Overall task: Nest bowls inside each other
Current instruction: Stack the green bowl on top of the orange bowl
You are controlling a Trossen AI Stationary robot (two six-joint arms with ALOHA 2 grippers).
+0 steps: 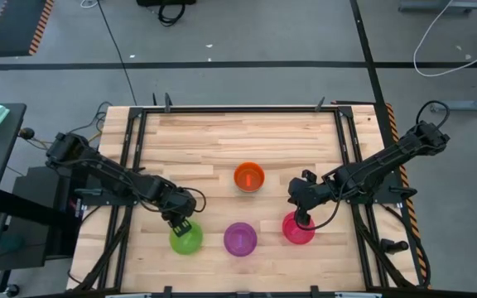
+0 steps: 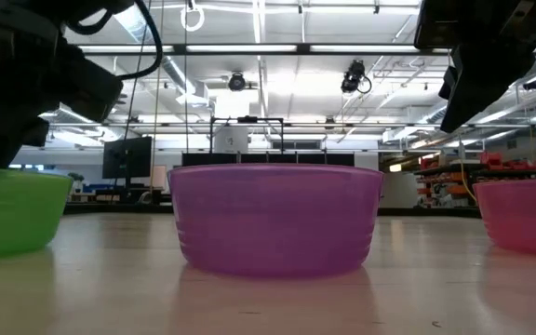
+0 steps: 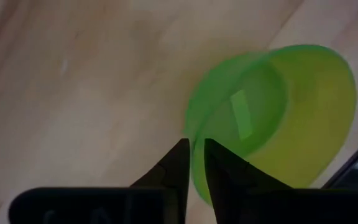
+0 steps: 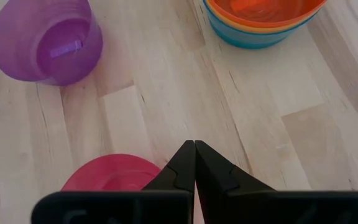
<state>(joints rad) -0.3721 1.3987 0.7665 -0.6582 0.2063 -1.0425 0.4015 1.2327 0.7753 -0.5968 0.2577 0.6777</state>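
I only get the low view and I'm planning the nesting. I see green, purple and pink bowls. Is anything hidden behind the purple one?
Observer: Yes. Behind the purple bowl stands a stack: an orange bowl nested in a yellow bowl, which is nested in a blue bowl.
Operator: Is the left arm gripping the green one?
Observer: The left gripper has its fingers open around the rim of the green bowl.
Operator: And the right?
Observer: The right gripper is at the edge of the pink bowl, fingers together with no rim showing between them.
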